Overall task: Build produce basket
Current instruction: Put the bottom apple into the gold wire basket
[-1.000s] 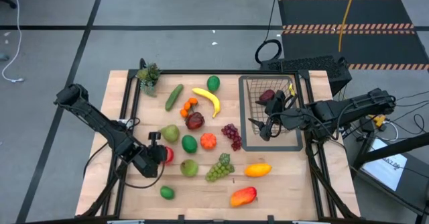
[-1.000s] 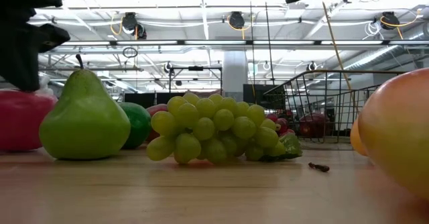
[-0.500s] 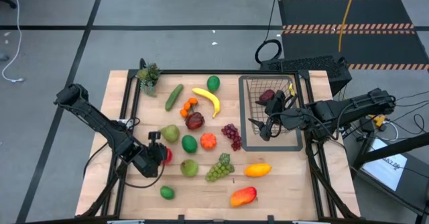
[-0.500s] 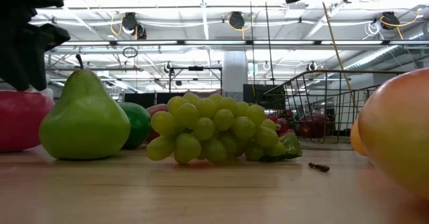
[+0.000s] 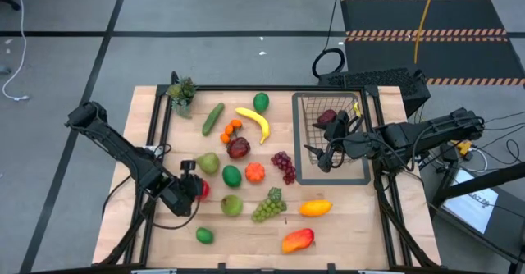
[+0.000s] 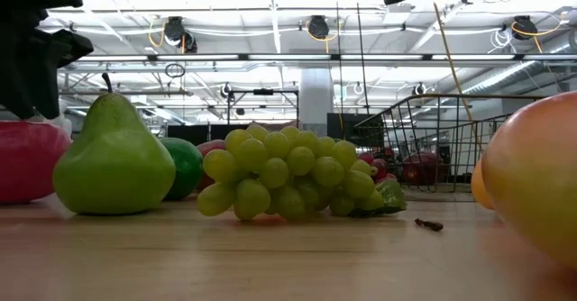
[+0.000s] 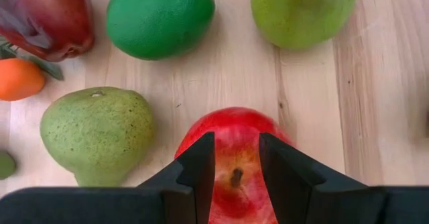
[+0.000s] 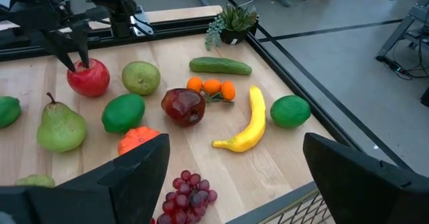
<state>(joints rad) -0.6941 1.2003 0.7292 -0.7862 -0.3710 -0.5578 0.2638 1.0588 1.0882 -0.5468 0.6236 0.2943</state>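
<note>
Looking straight down in the high view, the left gripper (image 5: 195, 187) is sitting over a red apple (image 5: 204, 189) near the table's (image 5: 353, 225) front left, beside a green pear (image 5: 232, 204). The right gripper (image 5: 326, 155) is hovering above the basket (image 5: 308, 103), which is standing at the table's right side and holding a dark red fruit (image 5: 326, 116). The remaining produce is lying spread across the table's middle: banana (image 5: 256, 122), cucumber (image 5: 213, 118), purple grapes (image 5: 284, 166), green grapes (image 5: 268, 205) and a mango (image 5: 298, 240).

In the low view, the green grapes (image 6: 288, 175) are resting in the centre, a pear (image 6: 113, 161) to their left and the basket (image 6: 433, 139) behind on the right.

In the left wrist view, the two dark fingers (image 7: 201, 167) are straddling the top of the red apple (image 7: 234, 133), one on each side of its stem and narrowly parted; whether they are actually pressing the apple cannot be determined.

In the right wrist view, the right gripper's fingers (image 8: 137, 170) are standing wide apart with nothing between them, above the basket's rim (image 8: 295, 210).
</note>
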